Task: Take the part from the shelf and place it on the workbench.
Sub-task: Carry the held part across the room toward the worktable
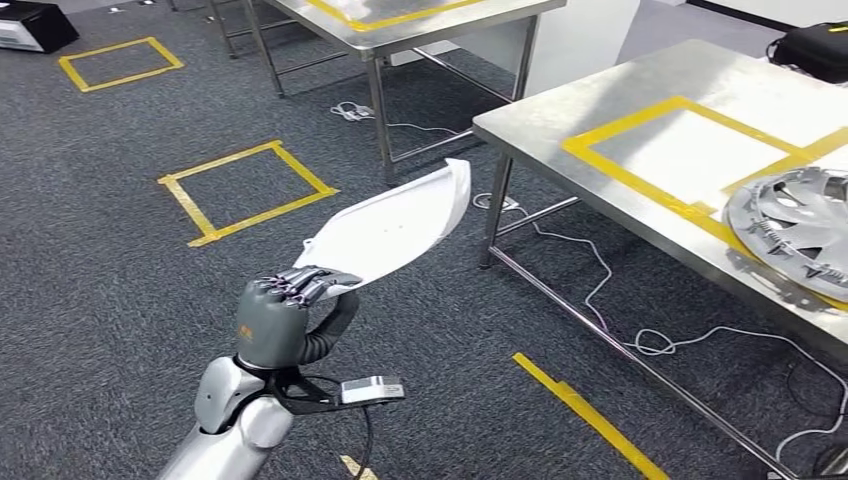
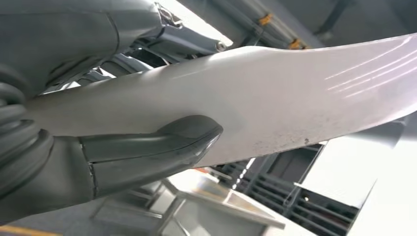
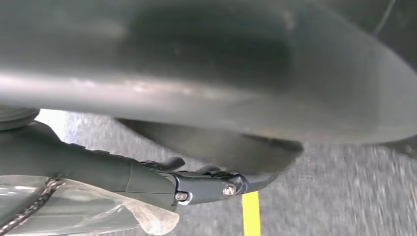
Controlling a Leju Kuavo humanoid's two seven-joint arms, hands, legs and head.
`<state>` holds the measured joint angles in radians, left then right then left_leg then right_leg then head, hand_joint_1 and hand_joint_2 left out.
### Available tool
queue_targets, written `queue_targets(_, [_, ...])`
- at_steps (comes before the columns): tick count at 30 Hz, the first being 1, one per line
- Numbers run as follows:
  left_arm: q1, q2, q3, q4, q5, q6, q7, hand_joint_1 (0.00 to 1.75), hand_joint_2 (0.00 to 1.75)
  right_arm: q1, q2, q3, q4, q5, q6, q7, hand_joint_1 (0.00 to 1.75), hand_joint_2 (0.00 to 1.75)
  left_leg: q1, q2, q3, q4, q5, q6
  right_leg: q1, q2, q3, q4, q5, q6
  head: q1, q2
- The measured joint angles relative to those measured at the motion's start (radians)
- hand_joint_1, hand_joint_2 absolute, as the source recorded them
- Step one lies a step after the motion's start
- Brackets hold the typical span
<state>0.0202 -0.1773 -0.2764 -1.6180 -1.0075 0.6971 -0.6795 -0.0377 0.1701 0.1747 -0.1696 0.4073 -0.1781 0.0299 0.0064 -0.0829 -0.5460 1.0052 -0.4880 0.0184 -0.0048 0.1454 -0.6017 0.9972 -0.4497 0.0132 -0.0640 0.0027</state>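
- left hand [image 1: 285, 305] has its fingers [image 1: 315, 283] clamped on one end of the white panel [image 1: 395, 225], held up over the carpet
- steel desk [image 1: 560, 115] off to the right, with a hubcap [image 1: 795, 235] on it
- right hand [image 3: 162, 184]: fingers stretched out, can't tell if they hold anything

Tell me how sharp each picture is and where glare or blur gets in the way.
Head view: sharp, evenly lit; soft glare on the steel workbench. Left wrist view: the white part in the left hand is crisp up close, with bright streaks of glare at its far end; background is soft. Right wrist view: heavily blurred, a dark shape fills the top.
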Motion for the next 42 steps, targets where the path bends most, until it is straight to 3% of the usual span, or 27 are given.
queue_targets(1, [-0.002,0.001,-0.004,0.001,0.0,0.0,0.003,1.75,1.75,0.001,0.0,0.0,0.0,0.0,0.0,0.0,0.0,0.0,0.001,0.014,0.002,-0.005,0.003,0.003,-0.001,-0.002,-0.006,0.0,0.0,0.006,0.0,0.0])
queue_targets(2, [-0.004,0.002,-0.009,0.001,-0.002,0.0,0.007,1.75,1.75,0.001,0.0,0.0,0.0,0.0,0.001,0.0,0.0,0.0,0.003,0.028,0.004,-0.012,0.007,0.006,0.001,-0.022,-0.015,0.01,-0.008,0.011,0.003,0.0])
queue_targets(3, [-0.006,0.004,-0.013,0.002,-0.004,0.0,0.012,1.75,1.75,0.001,0.0,0.0,0.0,0.0,0.002,0.0,0.0,0.0,0.005,0.044,0.006,-0.018,0.011,0.01,0.003,-0.053,-0.031,0.036,-0.028,0.016,0.007,0.0])
queue_targets(5, [-0.007,0.009,-0.02,0.006,-0.005,0.0,0.025,1.75,1.75,-0.003,0.0,0.0,0.0,-0.001,0.003,-0.002,0.0,0.0,0.004,0.078,0.006,-0.022,0.012,0.016,0.002,-0.115,-0.086,0.15,-0.096,0.027,0.014,0.0])
queue_targets(7, [-0.008,0.016,-0.026,0.011,-0.002,0.0,0.034,1.75,1.75,-0.006,0.0,0.0,-0.001,-0.001,0.003,-0.003,0.0,0.0,0.003,0.114,0.006,-0.021,0.009,0.017,-0.001,-0.132,-0.136,0.262,-0.14,0.037,0.014,0.0])
queue_targets(8, [-0.008,0.018,-0.03,0.014,-0.001,0.0,0.038,1.75,1.75,-0.007,-0.001,0.0,-0.001,-0.001,0.003,-0.002,0.0,0.0,0.003,0.129,0.007,-0.021,0.007,0.016,-0.002,-0.135,-0.139,0.277,-0.138,0.041,0.014,0.0])
queue_targets(10, [-0.01,0.021,-0.035,0.017,0.001,0.0,0.042,1.75,1.75,-0.007,-0.001,0.0,-0.001,0.0,0.003,-0.001,0.0,0.0,0.003,0.145,0.008,-0.021,0.005,0.014,-0.004,-0.138,-0.125,0.259,-0.118,0.044,0.015,0.0])
queue_targets(14, [-0.011,0.022,-0.038,0.018,0.002,0.0,0.045,1.75,1.75,-0.007,-0.002,0.0,-0.001,0.002,0.003,-0.001,0.0,0.0,0.003,0.151,0.009,-0.021,0.004,0.013,-0.005,-0.141,-0.108,0.231,-0.101,0.044,0.014,0.0])
queue_targets(15, [-0.012,0.024,-0.04,0.019,0.002,0.0,0.049,1.75,1.75,-0.006,-0.002,-0.001,-0.001,0.003,0.004,0.0,0.0,0.0,0.003,0.154,0.01,-0.02,0.003,0.012,-0.005,-0.145,-0.092,0.202,-0.088,0.044,0.014,0.0])
queue_targets(16, [-0.015,0.028,-0.046,0.022,0.002,0.0,0.059,1.75,1.75,-0.006,-0.002,-0.001,-0.001,0.007,0.006,0.0,0.0,0.0,0.001,0.164,0.013,-0.018,-0.001,0.007,-0.003,-0.165,-0.055,0.14,-0.068,0.04,0.014,0.0])
queue_targets(18, [-0.029,0.043,-0.07,0.031,0.001,0.0,0.081,1.75,1.75,-0.006,-0.002,-0.001,-0.001,0.015,0.011,0.001,0.0,0.0,-0.004,0.193,0.022,-0.014,-0.013,-0.01,0.0,-0.183,0.01,0.028,-0.032,0.017,0.013,0.0])
queue_targets(19, [-0.037,0.051,-0.082,0.036,0.0,0.0,0.091,1.75,1.75,-0.006,-0.001,-0.001,-0.001,0.018,0.013,0.001,0.0,0.0,-0.004,0.192,0.024,-0.004,-0.025,-0.02,0.0,-0.184,0.031,-0.008,-0.022,0.004,0.011,0.0])
queue_targets(21, [-0.045,0.06,-0.092,0.041,0.001,0.0,0.097,1.75,1.75,-0.007,0.0,-0.001,-0.001,0.019,0.015,0.0,0.0,0.0,0.001,0.148,-0.002,0.071,-0.073,-0.031,-0.005,-0.155,0.033,-0.01,-0.019,-0.012,0.005,0.0])
queue_targets(23, [-0.044,0.069,-0.094,0.043,0.003,0.0,0.101,1.75,1.75,-0.008,0.002,-0.002,-0.001,0.021,0.016,-0.002,0.0,0.0,0.004,0.103,-0.066,0.209,-0.134,-0.035,-0.005,-0.128,0.033,-0.01,-0.02,-0.016,0.002,0.0])
queue_targets(24, [-0.043,0.073,-0.094,0.045,0.003,0.0,0.102,1.75,1.75,-0.008,0.002,-0.002,-0.001,0.022,0.016,-0.003,0.0,0.0,0.004,0.095,-0.093,0.261,-0.147,-0.035,-0.004,-0.113,0.033,-0.009,-0.02,-0.017,0.002,0.0])
queue_targets(25, [-0.043,0.075,-0.094,0.047,0.002,0.0,0.103,1.75,1.75,-0.007,0.002,-0.002,-0.001,0.023,0.017,-0.005,0.0,0.0,0.004,0.092,-0.108,0.281,-0.141,-0.034,-0.004,-0.097,0.034,-0.008,-0.02,-0.017,0.001,0.0])
queue_targets(27, [-0.043,0.078,-0.094,0.048,0.0,0.0,0.104,1.75,1.75,-0.007,0.002,-0.002,-0.001,0.027,0.017,-0.008,0.0,0.0,0.004,0.08,-0.087,0.206,-0.073,-0.028,-0.004,-0.064,0.036,-0.006,-0.02,-0.016,0.001,0.0])
queue_targets(29, [-0.045,0.08,-0.094,0.048,-0.004,0.0,0.103,1.75,1.75,-0.008,0.004,-0.002,-0.001,0.03,0.018,-0.01,0.0,0.0,0.008,0.03,-0.041,0.077,-0.004,-0.02,-0.004,-0.035,0.035,-0.002,-0.022,-0.013,0.002,0.0])
queue_targets(31, [-0.046,0.08,-0.094,0.049,-0.01,0.0,0.099,1.75,1.75,-0.008,0.005,-0.001,-0.001,0.036,0.017,-0.012,0.0,0.0,0.01,-0.01,-0.022,0.017,0.009,-0.015,-0.007,-0.015,0.024,0.001,-0.021,-0.002,0.002,0.0])
queue_targets(33, [-0.048,0.076,-0.093,0.05,-0.016,0.0,0.09,1.75,1.75,-0.006,0.005,-0.001,-0.001,0.048,0.015,-0.014,0.0,0.0,0.01,-0.004,-0.021,0.008,0.007,-0.008,-0.011,-0.004,0.014,0.0,-0.018,0.012,0.001,0.0])
queue_targets(34, [-0.049,0.072,-0.091,0.05,-0.018,0.0,0.083,1.75,1.75,-0.005,0.004,-0.001,-0.001,0.052,0.013,-0.014,0.0,0.0,0.011,0.004,-0.02,0.004,0.01,-0.003,-0.01,-0.021,0.009,0.004,-0.022,0.018,0.002,0.0])
queue_targets(36, [-0.051,0.061,-0.084,0.05,-0.021,0.0,0.062,1.75,1.75,-0.007,0.003,-0.001,-0.001,0.057,0.008,-0.014,0.0,0.0,0.013,0.023,-0.017,-0.004,0.014,0.008,-0.006,-0.08,-0.023,0.062,-0.057,0.026,0.009,0.0])
queue_targets(37, [-0.05,0.055,-0.077,0.05,-0.019,0.0,0.047,1.75,1.75,-0.01,0.003,-0.001,-0.001,0.058,0.006,-0.014,0.0,0.0,0.012,0.034,-0.016,-0.004,0.013,0.011,-0.004,-0.11,-0.052,0.123,-0.088,0.029,0.012,0.0])
queue_targets(39, [-0.046,0.042,-0.057,0.05,-0.01,0.0,0.018,1.75,1.75,-0.014,0.001,-0.001,-0.001,0.061,0.004,-0.013,0.0,0.0,0.009,0.056,-0.016,-0.004,0.011,0.014,-0.005,-0.131,-0.115,0.254,-0.143,0.034,0.014,0.0])
queue_targets(40, [-0.045,0.037,-0.046,0.05,-0.005,0.0,0.006,1.75,1.75,-0.014,0.001,-0.001,-0.001,0.063,0.004,-0.012,0.0,0.0,0.009,0.066,-0.016,-0.003,0.01,0.014,-0.005,-0.133,-0.127,0.285,-0.148,0.036,0.014,0.0])
queue_targets(41, [-0.045,0.031,-0.038,0.05,-0.001,0.0,-0.001,1.75,1.75,-0.015,0.001,-0.001,-0.001,0.064,0.004,-0.011,0.0,0.0,0.009,0.072,-0.015,-0.003,0.01,0.014,-0.005,-0.134,-0.12,0.275,-0.133,0.037,0.014,0.0])
queue_targets(42, [-0.045,0.025,-0.03,0.05,0.002,0.0,-0.005,1.75,1.75,-0.014,0.0,-0.001,-0.001,0.065,0.005,-0.01,0.0,0.0,0.009,0.075,-0.014,-0.003,0.008,0.012,-0.006,-0.136,-0.091,0.225,-0.102,0.037,0.014,0.0])
